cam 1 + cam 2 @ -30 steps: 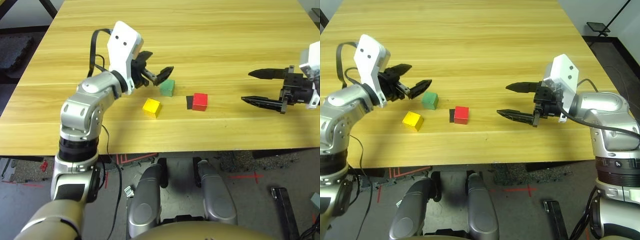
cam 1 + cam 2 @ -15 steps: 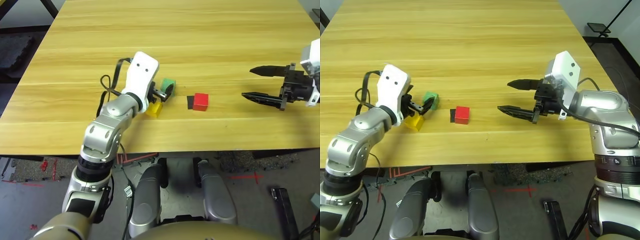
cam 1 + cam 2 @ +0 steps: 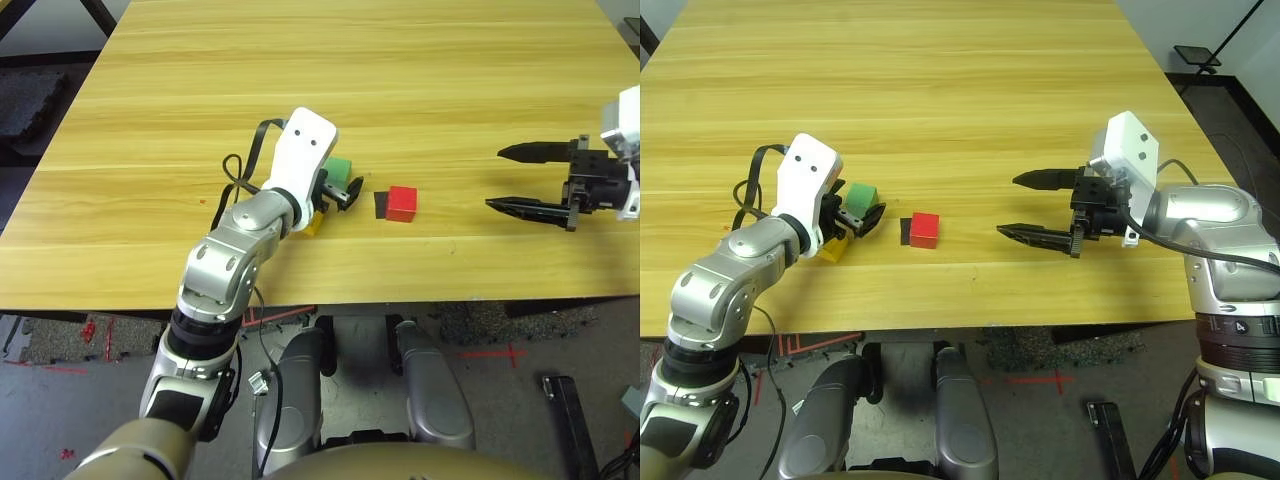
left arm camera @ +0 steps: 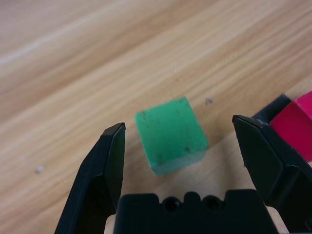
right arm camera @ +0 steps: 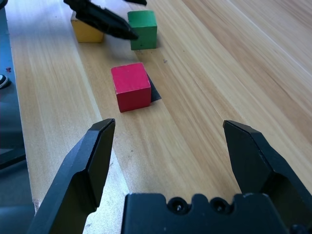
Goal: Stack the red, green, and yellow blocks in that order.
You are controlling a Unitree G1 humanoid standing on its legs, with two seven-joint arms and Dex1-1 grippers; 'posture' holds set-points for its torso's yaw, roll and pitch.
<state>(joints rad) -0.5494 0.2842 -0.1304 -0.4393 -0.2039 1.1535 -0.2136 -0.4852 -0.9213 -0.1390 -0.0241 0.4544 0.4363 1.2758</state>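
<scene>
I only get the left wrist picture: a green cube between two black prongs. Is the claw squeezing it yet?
Observer: No. The left claw is open, with gaps on both sides of the green cube.
Operator: What's the red thing at the edge?
Observer: A red cube lying against a flat black patch.
Operator: Any other cubes?
Observer: A yellow cube sits beside the green one, partly under the left arm.
Operator: And the other arm?
Observer: The right claw hangs open, away from the cubes.

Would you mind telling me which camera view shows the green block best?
The left wrist view: the green block sits close and whole between the open left gripper. The right wrist view shows it far off behind a finger tip; in both eye views that gripper partly hides it.
</scene>
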